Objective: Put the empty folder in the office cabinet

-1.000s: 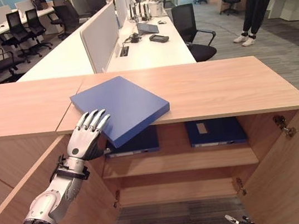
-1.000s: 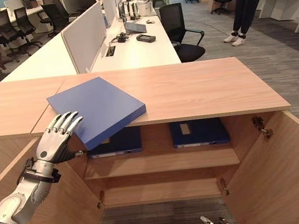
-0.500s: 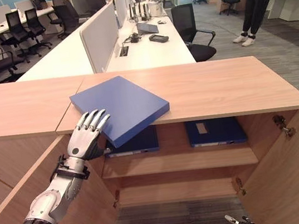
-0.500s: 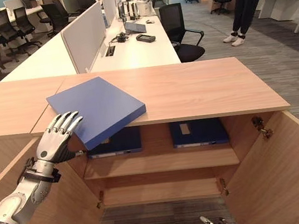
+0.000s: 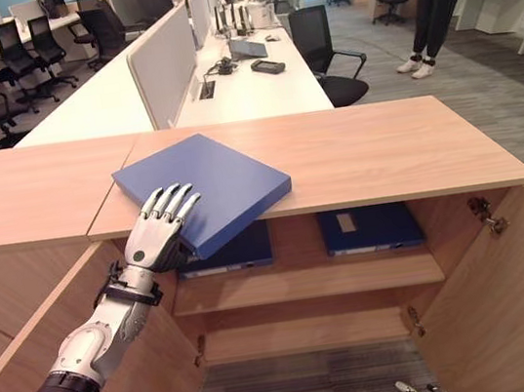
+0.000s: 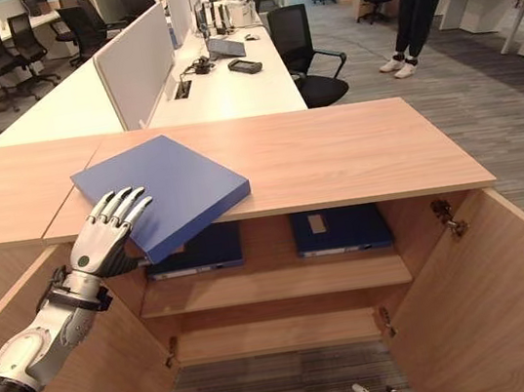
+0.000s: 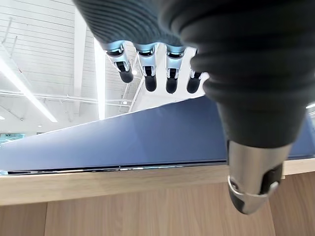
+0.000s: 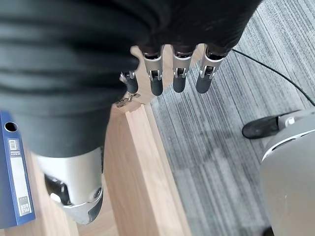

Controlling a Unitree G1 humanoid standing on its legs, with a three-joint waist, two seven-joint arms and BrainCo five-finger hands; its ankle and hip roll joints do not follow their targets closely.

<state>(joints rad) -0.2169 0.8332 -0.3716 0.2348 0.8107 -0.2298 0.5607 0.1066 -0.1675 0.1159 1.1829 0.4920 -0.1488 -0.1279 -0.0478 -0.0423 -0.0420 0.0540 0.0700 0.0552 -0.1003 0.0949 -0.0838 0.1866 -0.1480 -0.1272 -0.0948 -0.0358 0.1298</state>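
Blue folder [image 5: 203,183] lies flat on the cabinet [image 5: 384,153] top, one corner overhanging the open front. Left hand [image 5: 157,233], fingers straight and spread, hovers just above that corner. Right hand [image 8: 167,73] hangs low, fingers relaxed. Two binders [image 5: 371,229] lie on the shelf.

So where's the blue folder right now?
The folder lies on the cabinet top, toward its left, one corner jutting past the front edge above the open shelves. The left hand holds its straight fingers just above that near corner.
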